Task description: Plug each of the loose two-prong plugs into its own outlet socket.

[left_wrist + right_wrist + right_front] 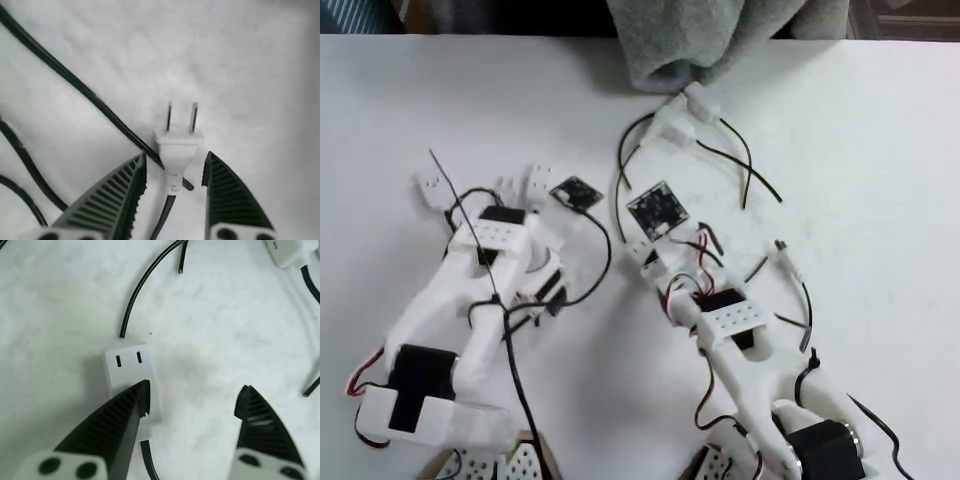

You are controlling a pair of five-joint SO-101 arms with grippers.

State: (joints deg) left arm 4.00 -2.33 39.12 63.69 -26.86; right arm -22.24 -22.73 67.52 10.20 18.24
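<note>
High view: desk strewn with cords; no plug visibly seated, so the plugging is likely all still to do.

Left wrist view: left tool spread, straddling white plug lying flat on the desk. Prongs and long axis point away from the tool.

Right wrist view: right tool spread, one finger overlapping socket.

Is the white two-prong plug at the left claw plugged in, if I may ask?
Unplugged: the white two-prong plug lies with both prongs bare.
</note>
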